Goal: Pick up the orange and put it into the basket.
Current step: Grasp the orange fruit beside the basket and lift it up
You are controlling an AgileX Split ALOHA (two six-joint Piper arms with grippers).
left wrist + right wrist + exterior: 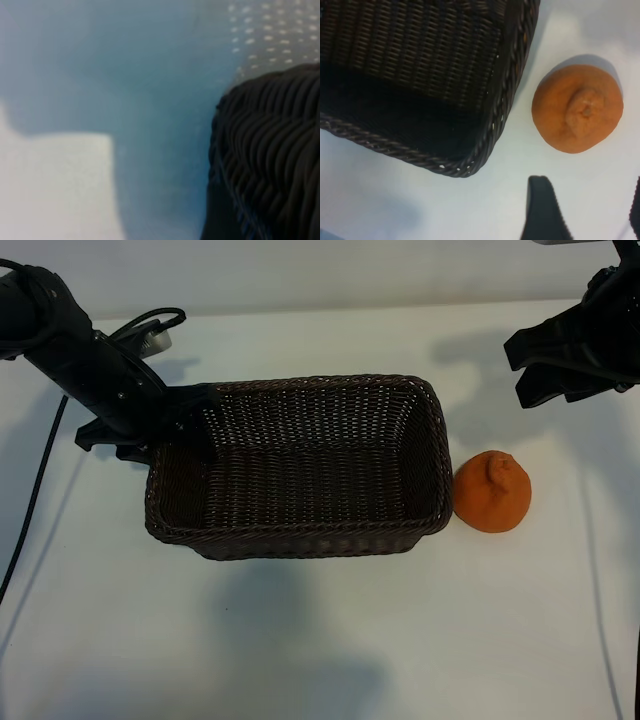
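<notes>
The orange (493, 492) is left on the desk (320, 640) just beside the basket (300, 537), below and ahead of the right gripper (545, 365), whose fingers (543, 210) are spread empty for descent. The left gripper (190, 410) is kept at the basket's far rim; its fingers' state cannot be told.

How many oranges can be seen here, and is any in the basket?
1. The orange lies on the table, just outside the right end of the basket. None is in the basket, and its whole floor shows.
</notes>
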